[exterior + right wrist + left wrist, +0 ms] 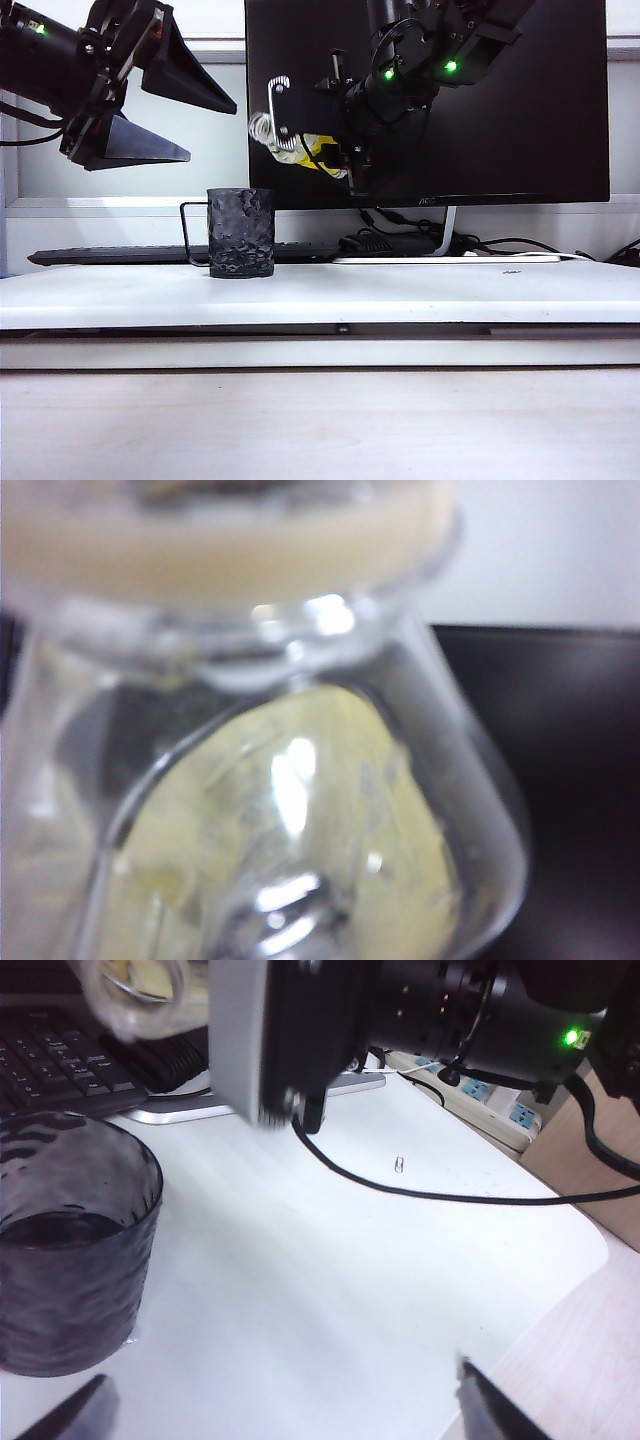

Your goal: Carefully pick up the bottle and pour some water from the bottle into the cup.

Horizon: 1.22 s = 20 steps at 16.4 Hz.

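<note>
**Bottle tipped over cup, pour under way or just ended**

Right gripper (335, 155) up above the tabletop, jaws clamped on the bottle (300, 148), which lies nearly level, neck (262, 128) aimed toward the left edge, above and a little right of the cup (241, 233). Cup stands near the rear left of the tabletop; dark liquid visible inside (60, 1228). No stream visible. Left gripper (160, 110) hangs high left, jaws wide, empty. Left to do, I judge: right the bottle, set it down.
</note>
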Available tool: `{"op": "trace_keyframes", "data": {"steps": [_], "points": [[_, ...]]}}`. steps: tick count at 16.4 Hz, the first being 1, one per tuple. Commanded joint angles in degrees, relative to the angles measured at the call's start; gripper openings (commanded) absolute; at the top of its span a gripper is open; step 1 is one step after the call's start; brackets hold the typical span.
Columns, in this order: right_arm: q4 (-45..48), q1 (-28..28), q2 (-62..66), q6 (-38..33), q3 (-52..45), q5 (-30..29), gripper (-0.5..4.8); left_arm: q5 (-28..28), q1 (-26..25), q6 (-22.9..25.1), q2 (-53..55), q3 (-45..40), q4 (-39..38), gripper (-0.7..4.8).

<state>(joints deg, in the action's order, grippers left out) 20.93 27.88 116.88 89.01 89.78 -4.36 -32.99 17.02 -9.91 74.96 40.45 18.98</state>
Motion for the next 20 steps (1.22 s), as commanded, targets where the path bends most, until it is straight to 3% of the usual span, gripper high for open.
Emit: {"op": "trace_keyframes", "data": {"steps": [1, 4, 8, 12, 14, 15, 18, 20], "points": [[4.0, 0.2, -0.7, -18.1, 0.5, -0.5, 1.57, -0.7, 0.1, 0.2, -0.2, 0.2, 0.3, 4.79], [10.5, 0.2, -0.9, -34.1, 0.5, 1.5, 1.57, -0.6, 0.1, 0.2, -0.2, 0.2, 0.4, 4.79], [14.8, 0.4, -3.5, -58.4, 0.5, 12.4, 1.57, 0.4, 0.0, 0.3, -0.5, 0.2, 1.2, 4.79], [-1.6, 0.5, -15.3, -67.0, 0.5, 24.1, 1.57, 8.9, 0.0, 0.5, -7.6, 0.2, 10.4, 4.79], [-9.7, 0.5, -21.9, -72.2, 0.4, 25.7, 1.56, 12.5, 0.0, 0.5, -10.9, 0.2, 10.9, 4.79], [-17.6, 0.5, -29.2, -73.4, 0.4, 25.9, 1.32, 14.6, 0.0, 0.5, -14.8, 0.2, 10.5, 4.79], [-30.6, 0.5, -42.7, -74.2, 0.4, 27.5, 1.26, 18.0, 0.0, 0.5, -22.2, 0.2, 10.7, 4.79], [-38.5, 0.5, -49.1, -74.4, 0.4, 29.7, 1.26, 19.1, 0.0, 0.5, -25.9, 0.2, 10.5, 3.77]]}}
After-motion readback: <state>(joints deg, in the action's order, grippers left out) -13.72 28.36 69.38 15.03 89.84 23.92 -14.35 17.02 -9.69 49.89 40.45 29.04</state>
